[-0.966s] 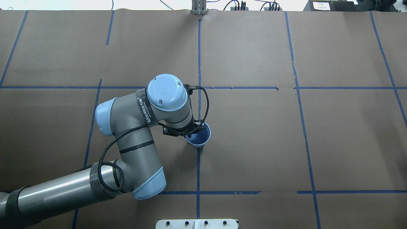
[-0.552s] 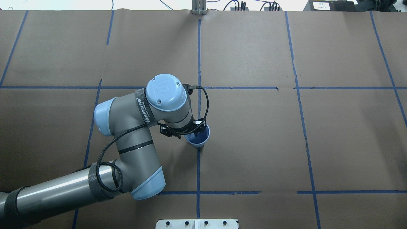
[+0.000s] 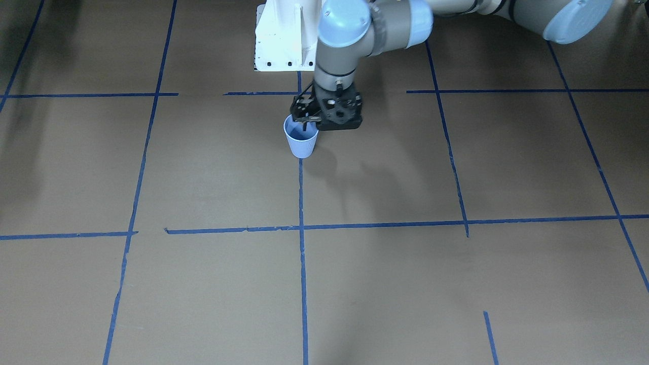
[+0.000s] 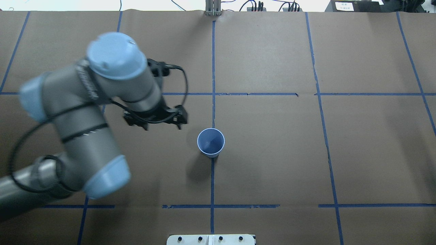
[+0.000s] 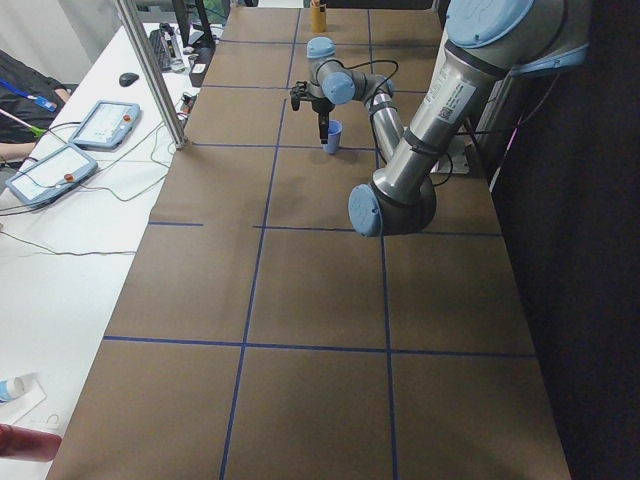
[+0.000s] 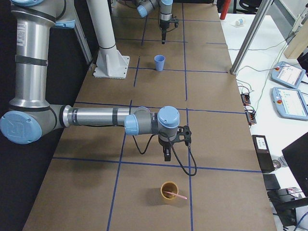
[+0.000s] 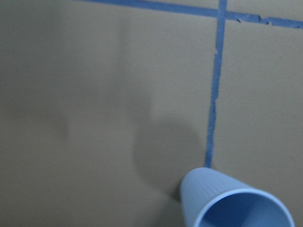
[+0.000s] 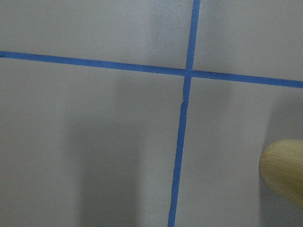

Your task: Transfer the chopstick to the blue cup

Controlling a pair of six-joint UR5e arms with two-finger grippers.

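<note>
The blue cup stands upright on the brown table, and its inside looks empty from above. It also shows in the front view and the left wrist view. My left gripper is open and empty, raised, to the left of the cup and apart from it. In the front view the left gripper hangs close by the cup's rim. A pale pink chopstick leans in a tan cup at the table's right end. My right gripper hangs just beyond that cup; I cannot tell whether it is open or shut.
Blue tape lines divide the brown table into squares. The robot's white base plate sits at the near edge. The tan cup's wall shows at the right edge of the right wrist view. Operator pendants lie on a side table.
My left arm has swung up and to the left, away from the blue cup it was hanging over. The cup is now uncovered and has not moved.
</note>
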